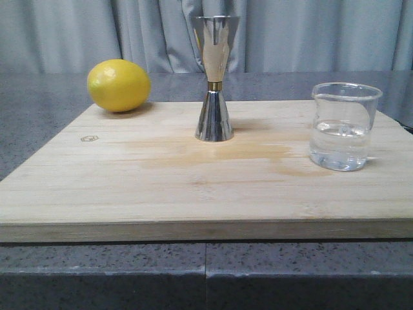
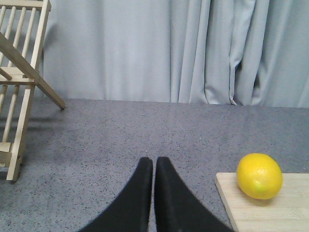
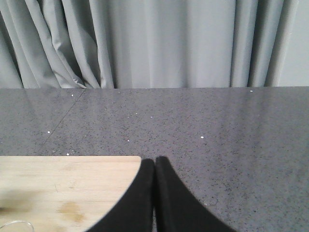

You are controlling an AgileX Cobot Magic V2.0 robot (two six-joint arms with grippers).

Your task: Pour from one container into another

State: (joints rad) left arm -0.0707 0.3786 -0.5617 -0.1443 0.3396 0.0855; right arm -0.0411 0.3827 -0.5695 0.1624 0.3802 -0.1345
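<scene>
Glass beaker [image 1: 342,126], hourglass steel jigger [image 1: 215,78] upright on wooden board [image 1: 129,187].

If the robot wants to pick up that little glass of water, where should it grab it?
Probably around the straight side wall of the beaker, above the water line, coming in level from the right, where the right tool sits shut. It stands upright, and a side grip would leave the pour lip free for tipping.

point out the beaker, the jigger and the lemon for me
glass beaker [image 1: 344,129], front view, on its clear wall at the water line
steel jigger [image 1: 213,119], front view, on its lower cone
lemon [image 1: 119,85], front view, on the middle of its yellow skin
</scene>
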